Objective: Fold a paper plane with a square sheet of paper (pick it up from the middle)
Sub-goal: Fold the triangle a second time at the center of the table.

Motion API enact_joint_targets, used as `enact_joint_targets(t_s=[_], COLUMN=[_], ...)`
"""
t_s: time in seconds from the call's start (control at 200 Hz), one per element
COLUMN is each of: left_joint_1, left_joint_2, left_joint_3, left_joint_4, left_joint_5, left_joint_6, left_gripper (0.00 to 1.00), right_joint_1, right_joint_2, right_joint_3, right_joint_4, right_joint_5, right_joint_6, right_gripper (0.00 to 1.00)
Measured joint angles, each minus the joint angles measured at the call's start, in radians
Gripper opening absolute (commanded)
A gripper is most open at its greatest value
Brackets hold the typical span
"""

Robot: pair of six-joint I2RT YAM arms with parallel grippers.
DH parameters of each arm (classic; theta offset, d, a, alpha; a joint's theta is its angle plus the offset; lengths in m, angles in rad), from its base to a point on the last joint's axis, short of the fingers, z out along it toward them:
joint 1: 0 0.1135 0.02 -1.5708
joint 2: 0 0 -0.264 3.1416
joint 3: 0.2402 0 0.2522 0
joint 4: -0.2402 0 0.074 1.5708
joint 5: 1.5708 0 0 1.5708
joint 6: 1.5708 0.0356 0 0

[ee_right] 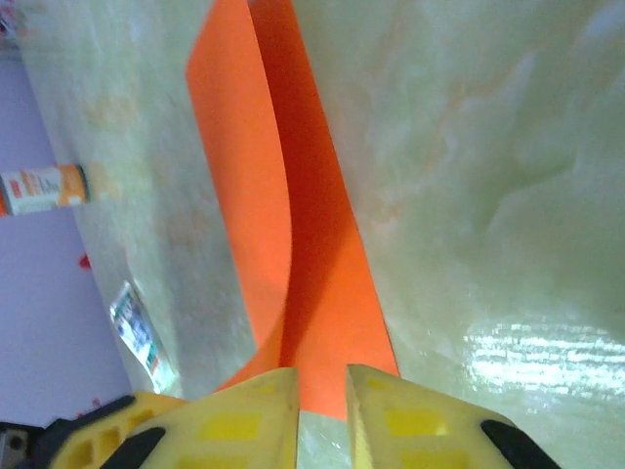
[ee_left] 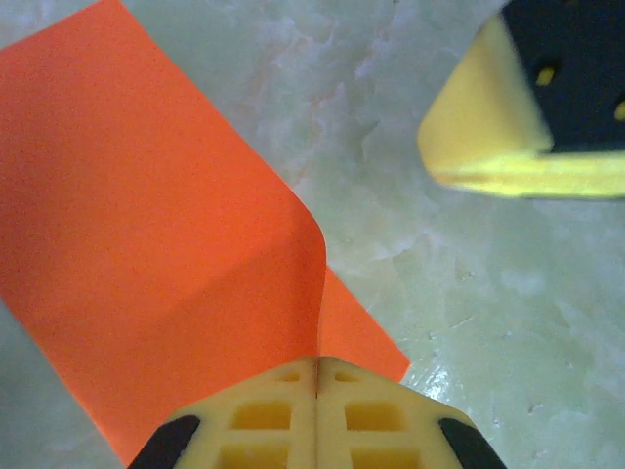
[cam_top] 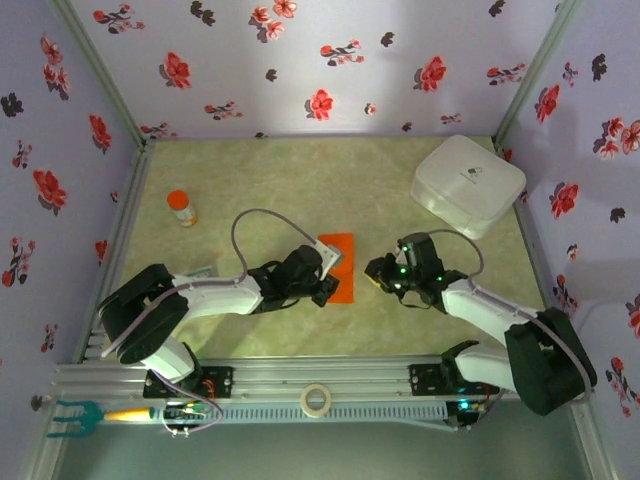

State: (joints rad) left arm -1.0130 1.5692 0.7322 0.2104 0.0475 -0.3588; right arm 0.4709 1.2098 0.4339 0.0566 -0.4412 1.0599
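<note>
- The top view is evenly and softly lit from above, with a cool violet cast; a paler patch is seen high on the back wall [cam_top: 340, 25].
- Only faint, short shadows are cast on the table [cam_top: 300, 180] beneath the arms.
- In the left wrist view, one fingertip [ee_left: 488, 127] of the right gripper [cam_top: 374, 272] is smeared and out of focus.
- The square sheet of paper [ee_left: 146, 244] is rendered strongly saturated, with a darker shade inside its fold in the right wrist view.
- A white glare streak is reflected off the table at the lower right of the right wrist view.
- The bottle [ee_right: 44, 188] at that view's left edge is blurred.
</note>
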Motion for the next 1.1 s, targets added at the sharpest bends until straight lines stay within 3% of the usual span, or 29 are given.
enact_joint_targets(t_s=[0.17,0.29,0.855,1.1], left_joint_1=[0.003,0.003,0.012,0.017], left_joint_2=[0.000,0.000,0.018,0.025], left_joint_3=[0.000,0.000,0.015,0.017], left_joint_4=[0.018,0.022,-0.048,-0.055], left_joint_5=[0.029,0.036,0.036,0.036], left_joint_6=[-0.027,-0.032,-0.025,-0.025], left_gripper=[0.00,0.01,0.18,0.17], right_joint_1=[0.100,0.138,0.141,0.141], right_joint_2=[0.113,0.196,0.250,0.251], right_joint_3=[0.001,0.004,0.017,0.017], right_joint_4=[0.067,0.148,0.264,0.265], right_joint_5=[-0.016,-0.031,-0.033,-0.033], right_joint_6=[0.024,0.051,0.093,0.093], right_gripper=[0.03,0.03,0.03,0.03])
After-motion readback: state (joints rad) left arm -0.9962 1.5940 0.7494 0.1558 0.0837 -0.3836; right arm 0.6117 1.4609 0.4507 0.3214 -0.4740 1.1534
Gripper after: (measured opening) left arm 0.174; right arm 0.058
